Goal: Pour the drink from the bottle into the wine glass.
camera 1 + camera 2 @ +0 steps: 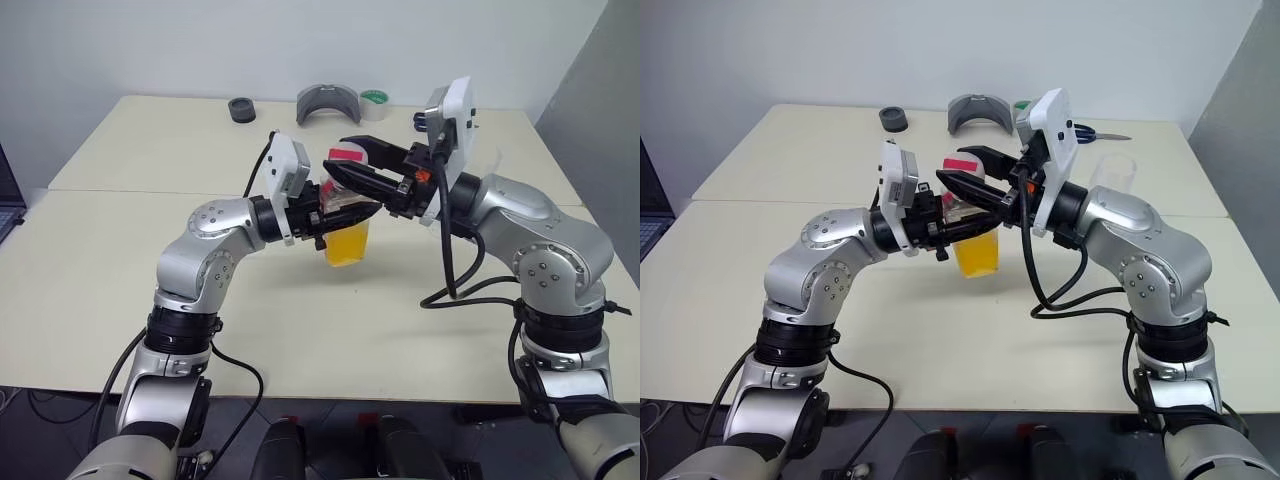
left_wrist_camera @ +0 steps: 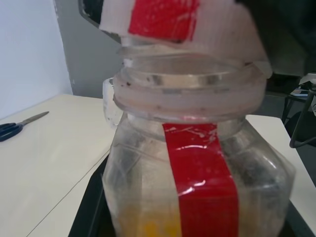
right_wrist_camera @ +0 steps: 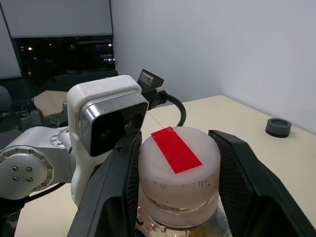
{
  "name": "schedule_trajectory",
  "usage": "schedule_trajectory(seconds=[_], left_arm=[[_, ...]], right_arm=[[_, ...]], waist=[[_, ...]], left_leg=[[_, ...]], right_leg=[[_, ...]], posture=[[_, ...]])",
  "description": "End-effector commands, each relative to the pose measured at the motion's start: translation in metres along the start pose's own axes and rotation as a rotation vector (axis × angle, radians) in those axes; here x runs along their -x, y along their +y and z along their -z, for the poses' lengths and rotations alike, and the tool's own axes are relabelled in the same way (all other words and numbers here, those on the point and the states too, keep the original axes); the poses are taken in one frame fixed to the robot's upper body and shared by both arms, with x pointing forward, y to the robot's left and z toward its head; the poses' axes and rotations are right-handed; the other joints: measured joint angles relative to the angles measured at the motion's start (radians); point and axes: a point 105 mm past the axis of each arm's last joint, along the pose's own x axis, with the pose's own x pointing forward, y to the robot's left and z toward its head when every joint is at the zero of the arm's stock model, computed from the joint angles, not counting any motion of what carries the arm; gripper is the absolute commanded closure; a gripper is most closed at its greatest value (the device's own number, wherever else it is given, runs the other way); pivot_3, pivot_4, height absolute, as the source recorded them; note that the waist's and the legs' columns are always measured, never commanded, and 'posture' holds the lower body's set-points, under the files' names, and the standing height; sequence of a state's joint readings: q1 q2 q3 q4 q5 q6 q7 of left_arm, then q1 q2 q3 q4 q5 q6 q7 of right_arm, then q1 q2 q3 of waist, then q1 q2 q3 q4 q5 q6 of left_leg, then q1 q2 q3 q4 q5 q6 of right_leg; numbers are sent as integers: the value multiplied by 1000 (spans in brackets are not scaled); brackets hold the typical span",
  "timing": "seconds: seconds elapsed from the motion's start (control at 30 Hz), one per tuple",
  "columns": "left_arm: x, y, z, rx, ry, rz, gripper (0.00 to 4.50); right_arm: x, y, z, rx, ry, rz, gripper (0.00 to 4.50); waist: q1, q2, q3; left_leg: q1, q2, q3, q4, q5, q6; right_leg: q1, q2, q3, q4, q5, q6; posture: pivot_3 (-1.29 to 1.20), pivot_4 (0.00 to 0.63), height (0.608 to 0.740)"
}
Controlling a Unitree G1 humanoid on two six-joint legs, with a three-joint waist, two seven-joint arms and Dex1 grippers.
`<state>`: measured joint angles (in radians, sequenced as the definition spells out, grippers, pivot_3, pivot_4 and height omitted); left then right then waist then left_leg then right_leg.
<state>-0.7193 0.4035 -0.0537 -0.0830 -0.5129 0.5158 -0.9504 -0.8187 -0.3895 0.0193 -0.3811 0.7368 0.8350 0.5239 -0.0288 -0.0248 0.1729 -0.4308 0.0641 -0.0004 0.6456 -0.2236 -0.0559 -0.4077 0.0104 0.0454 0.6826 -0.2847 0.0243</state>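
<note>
Above table point(image 1: 120, 250), bottle point(image 1: 348, 240) between 2 grippers.

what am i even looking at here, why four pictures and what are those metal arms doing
It is a two-armed humanoid robot at a table. Two pictures come from cameras on its head, looking down over its arms; the other two sit on each wrist. The left gripper is shut on a small clear bottle of orange drink, holding it above the table. The right gripper has its fingers on either side of the white cap. Behind stand a wine glass, scissors, tape roll, a grey curved piece and a dark ring.
</note>
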Motion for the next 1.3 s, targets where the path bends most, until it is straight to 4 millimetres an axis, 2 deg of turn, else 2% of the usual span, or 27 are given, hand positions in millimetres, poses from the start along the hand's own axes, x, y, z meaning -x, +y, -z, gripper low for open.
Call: schedule_trajectory(seconds=[0.03, 0.37, 0.6, 0.73, 0.87, 1.03, 1.07, 1.17, 1.2, 1.3], left_arm=[[-4, -10, -7, -30, -21, 51, 2710], [-9, -15, -8, -13, -24, 109, 2710], [-8, -22, -10, -1, -27, 147, 2710], [-6, -23, -9, -1, -24, 141, 2710], [-2, -24, -7, 4, -18, 124, 2710], [3, -23, -7, 3, -13, 91, 2710], [5, -22, -7, 4, -11, 87, 2710], [6, -22, -6, 5, -7, 80, 2710], [7, -22, -6, 5, -6, 79, 2710], [6, -20, -6, 7, -1, 80, 2710]], right_arm=[[13, 4, -32, 71, -99, -49, 2678], [25, 9, -27, 138, 32, -289, 2678], [27, 5, -22, 152, 71, -359, 2678], [26, -2, -29, 162, 60, -343, 2678], [31, -11, -46, 176, 32, -266, 2678], [50, -14, -57, 138, 4, -111, 2678], [60, -16, -50, 107, 14, -41, 2678], [99, -26, -8, 28, 72, 239, 2678], [107, -27, 0, 13, 82, 298, 2678], [138, -28, 48, -14, 179, 540, 2678]], waist=[[0, 0, 0], [-2, 0, 0], [-1, 0, 0], [-1, 0, 0], [0, 0, 0], [1, 0, 0], [2, 0, 0], [11, -2, -1], [14, -2, -1], [18, -1, -1]], left_leg=[[0, 0, 0, 0, 0, 0], [0, 0, 0, 0, 0, 0], [0, 0, 0, 0, 0, 0], [0, 0, 0, 0, 0, 0], [0, 0, 0, 0, 0, 0], [0, 0, 0, 0, 0, 0], [0, 0, 0, 0, 0, 0], [0, -1, -3, 0, 0, 0], [-1, -1, -3, 0, 0, 0], [-2, -2, -1, 0, 0, 0]], right_leg=[[0, 0, 0, 0, 0, 0], [0, 1, 0, 0, 0, 0], [0, 0, 0, 0, 0, 0], [0, 0, 0, 0, 0, 0], [0, 0, 0, 0, 0, 0], [0, 0, 0, 0, 0, 0], [0, 0, 0, 0, 0, 0], [3, 0, 0, 0, 0, -1], [3, 0, 1, -1, -1, -1], [1, 0, 4, -1, -1, 0]], posture=[[0, 150, 740], [0, 150, 740], [0, 150, 740], [0, 150, 740], [0, 150, 740], [0, 150, 740], [0, 150, 740], [0, 150, 740], [0, 150, 740], [0, 150, 740]])
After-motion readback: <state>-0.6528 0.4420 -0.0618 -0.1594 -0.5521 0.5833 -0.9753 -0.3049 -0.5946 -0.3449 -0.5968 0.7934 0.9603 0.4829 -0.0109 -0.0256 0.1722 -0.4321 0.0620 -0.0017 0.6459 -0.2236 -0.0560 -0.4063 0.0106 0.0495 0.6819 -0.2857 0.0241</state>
